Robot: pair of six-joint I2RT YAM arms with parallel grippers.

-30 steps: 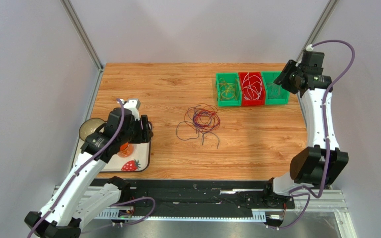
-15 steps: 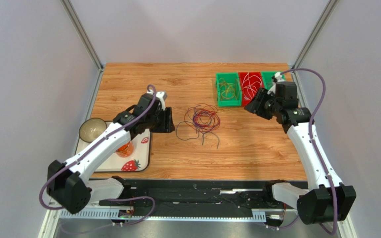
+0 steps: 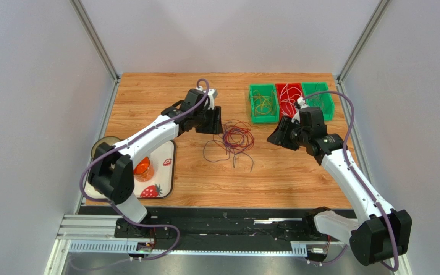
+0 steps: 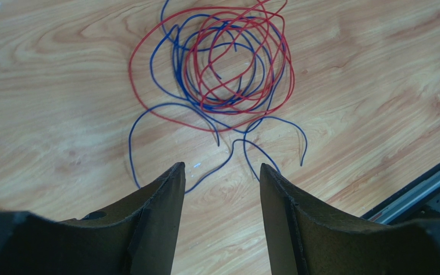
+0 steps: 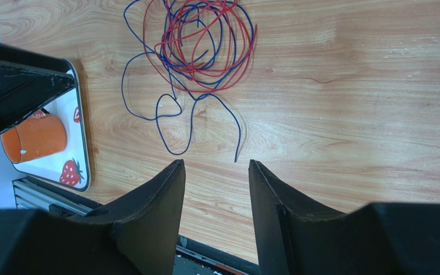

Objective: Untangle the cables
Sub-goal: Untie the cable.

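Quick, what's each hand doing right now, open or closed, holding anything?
Left hand: open, holding nothing.
Right hand: open, holding nothing.

cables (image 3: 232,139): red and dark blue loops | bench (image 3: 297,172): light tan wood grain | left bin (image 3: 264,121): green, yellowish wires inside | middle bin (image 3: 288,85): red, white wires inside | right bin (image 3: 318,85): green | tray (image 3: 168,177): white, red strawberry print | cup (image 3: 143,169): orange | left fingers (image 4: 159,217), right fingers (image 5: 153,212): black
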